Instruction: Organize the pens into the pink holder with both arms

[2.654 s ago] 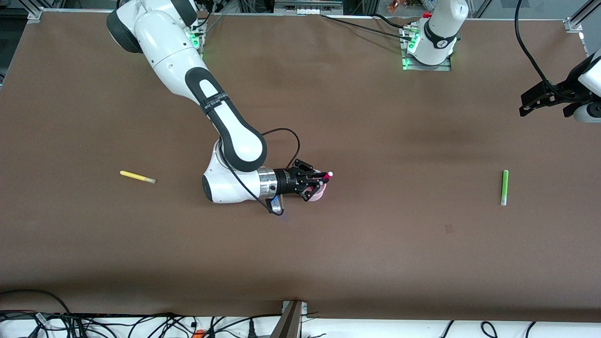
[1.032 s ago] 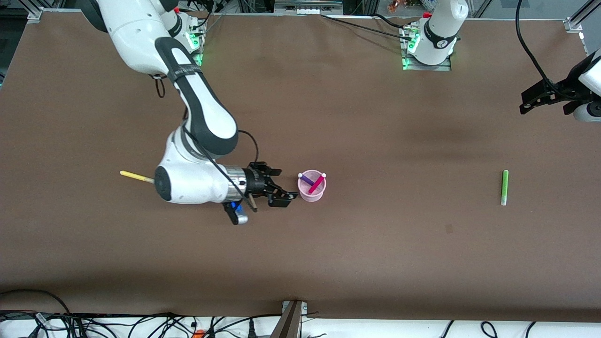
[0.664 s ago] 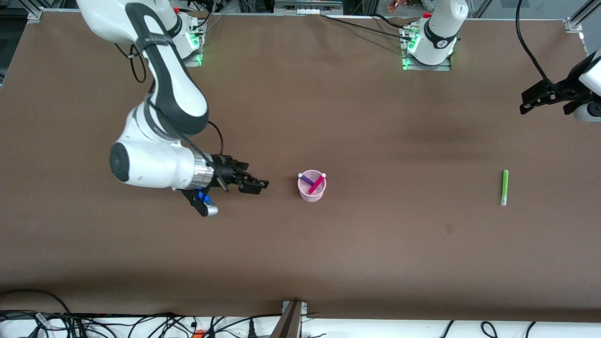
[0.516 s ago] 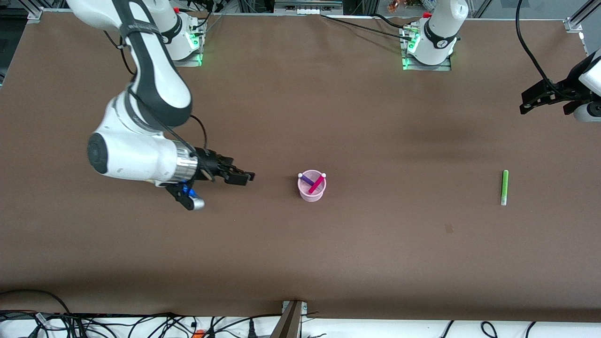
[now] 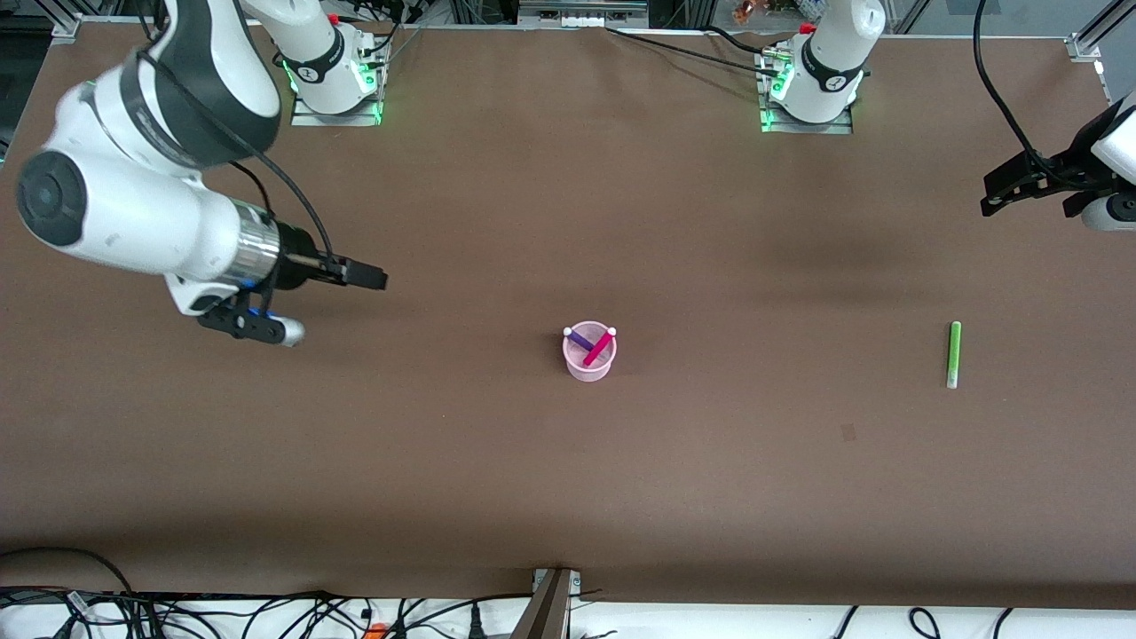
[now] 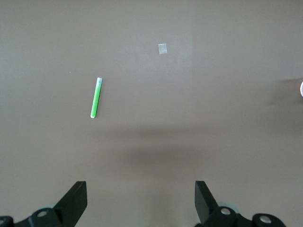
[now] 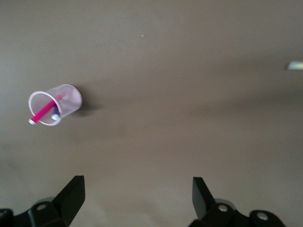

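Note:
The pink holder stands upright mid-table with a magenta pen and a purple pen leaning crossed inside it. The right wrist view also shows the holder. A green pen lies flat toward the left arm's end and appears in the left wrist view. My right gripper hangs open and empty over the table toward the right arm's end, well away from the holder. In the front view its wrist hides the yellow pen. My left gripper waits open over its end of the table.
A small pale patch marks the brown table nearer the front camera than the green pen. A pale pen end pokes in at the edge of the right wrist view. Cables run along the table's front edge.
The right arm released the magenta pen into the holder, then drew back toward its own end of the table and rose, covering the yellow pen. The left arm has not moved.

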